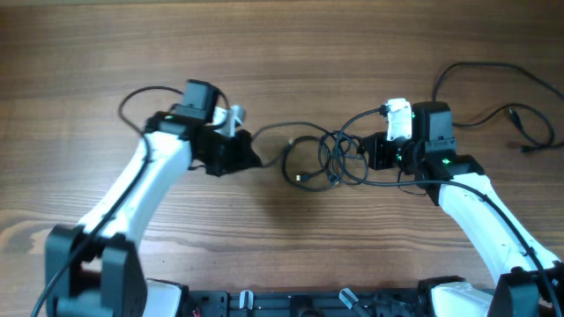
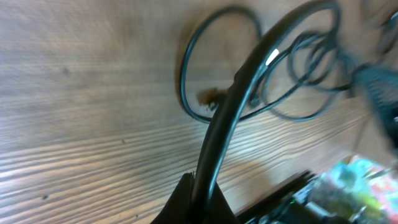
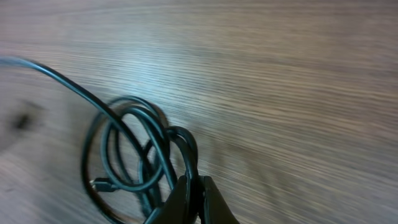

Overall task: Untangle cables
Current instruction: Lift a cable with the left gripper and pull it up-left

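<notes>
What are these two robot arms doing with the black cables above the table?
Two robot arms are working on a tangle of black cables held up above a wooden table. The left claw is shut on one strand at the bundle's left end, the right claw on loops at its right side. The loops between them are not yet untangled.

no letters, words, numbers or signs to read anywhere; none on the cables, none on the wooden table
</notes>
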Robot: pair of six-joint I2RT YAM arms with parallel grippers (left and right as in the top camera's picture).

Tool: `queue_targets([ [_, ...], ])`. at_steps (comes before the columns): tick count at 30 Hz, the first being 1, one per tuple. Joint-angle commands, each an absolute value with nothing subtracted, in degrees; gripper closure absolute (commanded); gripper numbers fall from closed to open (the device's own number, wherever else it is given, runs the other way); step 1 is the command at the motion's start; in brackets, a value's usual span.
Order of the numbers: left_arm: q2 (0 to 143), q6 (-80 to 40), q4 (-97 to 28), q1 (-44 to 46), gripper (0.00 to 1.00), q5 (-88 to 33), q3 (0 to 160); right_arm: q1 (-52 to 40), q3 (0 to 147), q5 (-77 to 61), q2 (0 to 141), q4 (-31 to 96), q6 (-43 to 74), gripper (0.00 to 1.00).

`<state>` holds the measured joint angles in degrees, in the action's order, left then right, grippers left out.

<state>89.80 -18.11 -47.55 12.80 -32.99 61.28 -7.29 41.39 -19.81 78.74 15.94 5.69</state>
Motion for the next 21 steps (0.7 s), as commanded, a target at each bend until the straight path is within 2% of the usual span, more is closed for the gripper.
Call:
queue_targets([
  [1, 80.2, -21.8, -46.2, 5.0, 0.96, -35.6, 61.2, -6.9, 41.9, -11.6, 78.5, 16.6, 4.8, 0.96],
  [6, 67.6, -26.4, -44.7, -8.8, 0.96, -35.5, 61.2, -6.9, 41.9, -4.6, 78.5, 17.7, 8.1, 0.96],
  [8, 62.2, -28.3, -44.5, -16.4, 0.96, -34.9, 61.2, -6.9, 41.9, -3.0, 78.5, 18.2, 8.3, 0.96],
  [9, 58.3, -30.8, -44.5, -23.4, 0.96, -34.5, 61.2, -6.9, 41.9, -0.8, 78.5, 18.7, 10.3, 0.96],
  [12, 53.8, -35.6, -44.3, -33.9, 0.96, -31.5, 61.2, -6.9, 41.9, 2.9, 78.7, 19.2, 12.7, 0.96],
  [14, 52.1, -36.8, -44.5, -39.8, 0.96, -34.1, 61.2, -6.9, 41.9, 1.7, 79.4, 19.2, 14.1, 0.96],
  [17, 52.3, -36.2, -46.5, -40.9, 0.96, -39.0, 61.1, -6.9, 41.9, -13.9, 80.6, 17.6, 14.1, 0.95],
  [18, 53.3, -35.2, -47.2, -39.4, 0.96, -39.2, 61.0, -6.9, 41.9, -23.1, 81.2, 16.3, 14.0, 0.85],
  [21, 56.4, -31.7, -47.4, -34.0, 0.96, -41.1, 61.0, -6.9, 41.9, -39.7, 83.2, 13.6, 13.9, 0.71],
])
